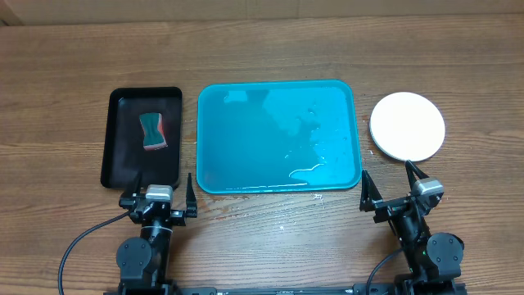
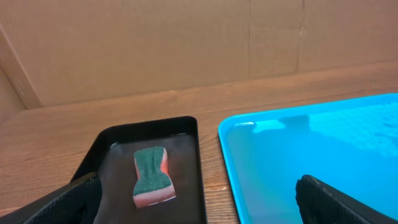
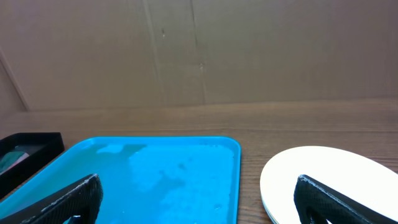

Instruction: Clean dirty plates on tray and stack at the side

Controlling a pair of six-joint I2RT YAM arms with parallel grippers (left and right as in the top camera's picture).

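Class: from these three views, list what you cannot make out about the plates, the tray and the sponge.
Plates: count; overhead, the top plate covers any below; right wrist, the bottom edge cuts the stack.
Sponge: underside, facing down in overhead and left wrist.
Tray: near side, cut by the bottom edge in both wrist views.

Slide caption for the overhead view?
Wet blue tray centre, sponge in black tray left, white plate right.

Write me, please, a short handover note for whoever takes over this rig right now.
Left gripper: open, empty, near the black tray.
Right gripper: open, empty, near the plates.
Plates: stacked on the table right of the blue tray; top one looks clean.
Blue tray: wet, no plates on it.
Sponge: in the black tray.
Remaining: seemingly nothing; stack count cannot be told.
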